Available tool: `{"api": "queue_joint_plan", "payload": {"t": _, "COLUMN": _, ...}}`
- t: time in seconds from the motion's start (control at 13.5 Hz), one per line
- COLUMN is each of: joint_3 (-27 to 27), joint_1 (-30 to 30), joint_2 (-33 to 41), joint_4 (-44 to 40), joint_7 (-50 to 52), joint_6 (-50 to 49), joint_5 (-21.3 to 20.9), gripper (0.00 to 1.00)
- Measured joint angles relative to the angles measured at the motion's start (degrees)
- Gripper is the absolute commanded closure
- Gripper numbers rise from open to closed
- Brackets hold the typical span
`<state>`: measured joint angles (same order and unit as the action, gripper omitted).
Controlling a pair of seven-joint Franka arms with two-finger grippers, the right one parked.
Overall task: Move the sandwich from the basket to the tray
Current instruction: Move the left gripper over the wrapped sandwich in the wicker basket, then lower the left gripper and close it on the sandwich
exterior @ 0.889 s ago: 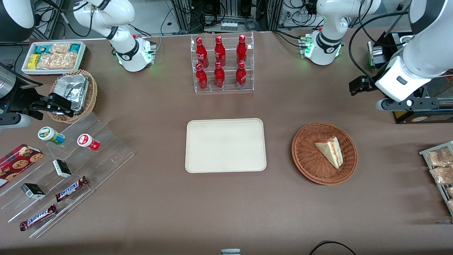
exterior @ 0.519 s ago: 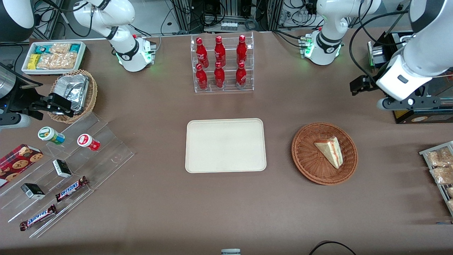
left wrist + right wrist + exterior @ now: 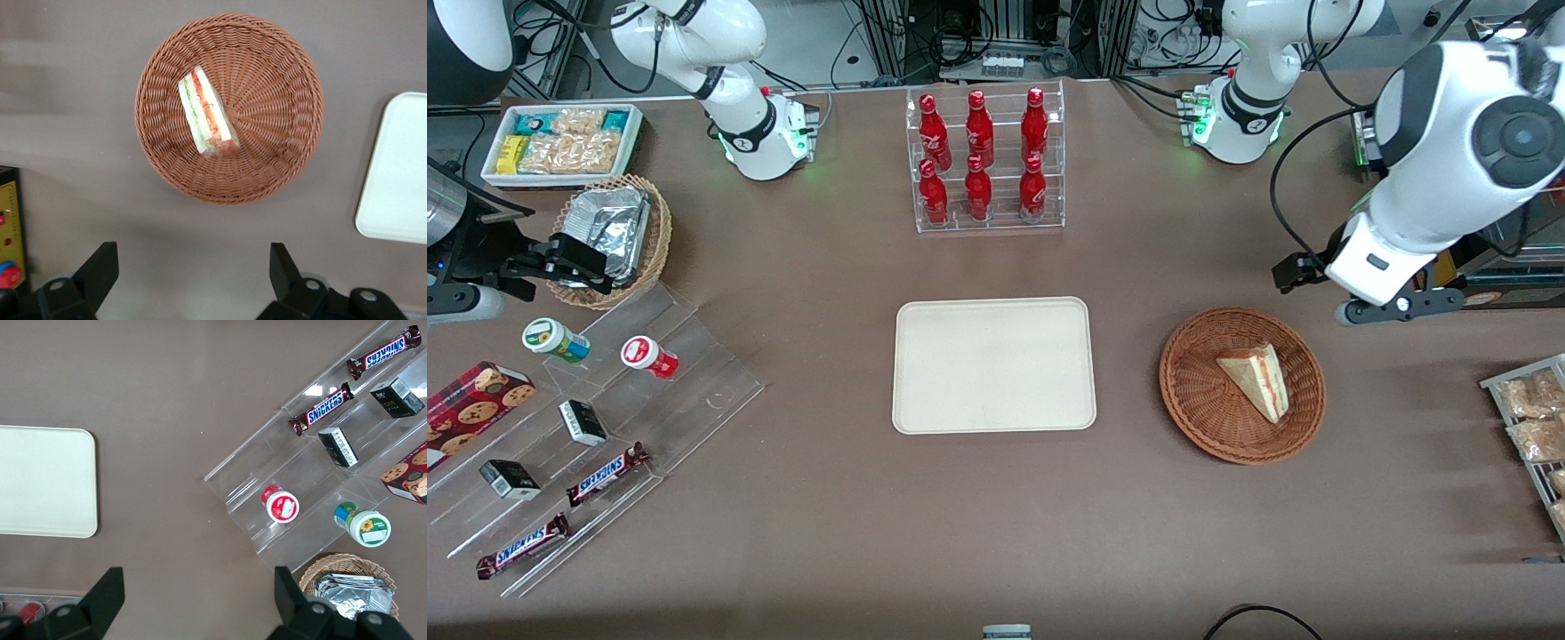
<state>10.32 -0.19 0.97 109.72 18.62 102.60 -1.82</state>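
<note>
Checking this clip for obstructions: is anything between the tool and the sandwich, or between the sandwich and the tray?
Nothing visible. The tool hangs open above the table, beside the basket, with nothing over the sandwich. Only bare table separates the basket from the tray, which has nothing on it.

Wide desk (image 3: pixel 827 533) under a plain brown cloth, evenly lit with soft shadows, metal racking and tangled black cables (image 3: pixel 996 36) along its edge farthest from the front camera (green indicator lights glowing there), a dark cable loop (image 3: pixel 1258 618) at the nearest edge
</note>
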Motion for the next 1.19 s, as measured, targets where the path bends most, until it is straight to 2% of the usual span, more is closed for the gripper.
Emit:
{"api": "queue_joint_plan", "payload": {"t": 0.37, "joint_3": -1.9, "joint_1": 0.0, "joint_2": 0.5, "joint_4": 11.9, "joint_7": 8.2, "joint_6": 16.8, "joint_5": 0.0, "gripper": 0.0}}
{"api": "queue_joint_plan", "payload": {"t": 0.52, "joint_3": -2.1, "joint_1": 0.0, "joint_2": 0.1, "joint_4": 15.6, "joint_7": 10.5, "joint_6": 20.7, "joint_5": 0.0, "gripper": 0.0}}
{"api": "queue_joint_plan", "payload": {"t": 0.81, "joint_3": -2.1, "joint_1": 0.0, "joint_2": -2.6, "joint_4": 16.9, "joint_7": 14.4, "joint_6": 24.1, "joint_5": 0.0, "gripper": 0.0}}
{"api": "queue_joint_plan", "payload": {"t": 1.19, "joint_3": -2.1, "joint_1": 0.0, "joint_2": -8.4, "joint_4": 17.2, "joint_7": 16.2, "joint_6": 33.0, "joint_5": 0.0, "gripper": 0.0}}
